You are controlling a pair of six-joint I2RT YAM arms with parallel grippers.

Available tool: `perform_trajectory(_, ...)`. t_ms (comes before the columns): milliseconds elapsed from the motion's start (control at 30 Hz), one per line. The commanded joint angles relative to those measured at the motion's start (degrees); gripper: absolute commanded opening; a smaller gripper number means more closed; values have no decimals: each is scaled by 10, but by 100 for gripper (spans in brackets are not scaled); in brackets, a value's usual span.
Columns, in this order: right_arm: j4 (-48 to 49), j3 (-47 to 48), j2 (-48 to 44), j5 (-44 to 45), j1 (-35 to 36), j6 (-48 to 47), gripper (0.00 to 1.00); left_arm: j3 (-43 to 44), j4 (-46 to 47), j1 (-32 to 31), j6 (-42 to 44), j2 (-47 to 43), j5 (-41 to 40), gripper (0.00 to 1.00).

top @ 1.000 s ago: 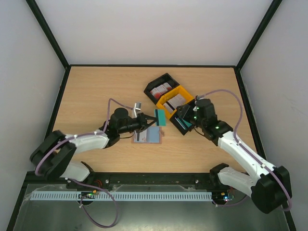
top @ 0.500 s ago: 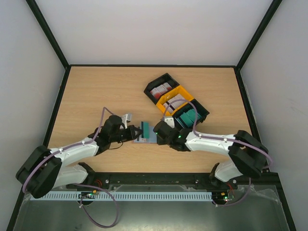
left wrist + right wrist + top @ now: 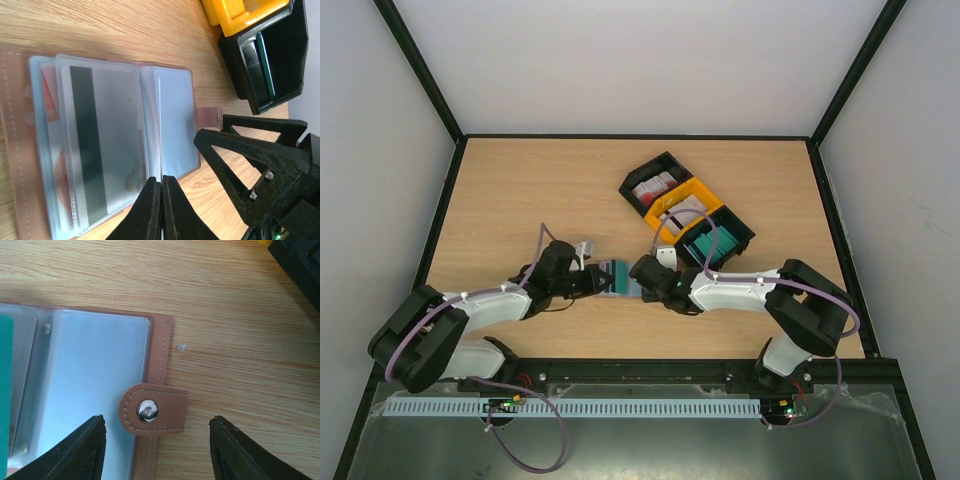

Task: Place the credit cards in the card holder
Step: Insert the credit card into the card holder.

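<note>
**Open card holder [image 3: 14, 150] sitting between both arms**

The card holder is lying open on the desk [image 3: 520, 190], toward its near edge and about midway along it. The left gripper [image 3: 161, 183] is pressing its fingers together at the clear sleeves, where a striped grey card [image 3: 102, 150] is sitting. The right gripper [image 3: 156, 421] is standing with its fingers well apart on either side of the snap tab [image 3: 150, 410]. A teal card [image 3: 5, 390] is showing among the sleeves.

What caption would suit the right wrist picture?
Open right tool over the snap tab of the reddish-brown leather card holder, lying open on wooden table.
</note>
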Motion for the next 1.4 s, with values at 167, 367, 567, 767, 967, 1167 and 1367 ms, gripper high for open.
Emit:
perform_trajectory(167,11,11,30,-2,2,34,48,-21,92,16,-27,42,44,3)
perform_trajectory(367,13,3,39,-13,3,47,41,-26,111,17,-33,67,47,3)
perform_trajectory(567,15,-1,41,-16,3,54,38,-31,117,19,-38,70,46,3)
perform_trajectory(767,15,-5,44,-17,3,57,36,-28,139,30,-52,87,59,3)
perform_trajectory(967,18,-8,41,-19,3,58,36,-25,156,34,-58,105,79,3)
perform_trajectory(1167,22,-11,41,-20,3,61,35,-24,183,35,-72,125,102,3)
perform_trajectory(1367,24,-13,41,-22,3,62,35,-20,203,39,-82,138,117,3)
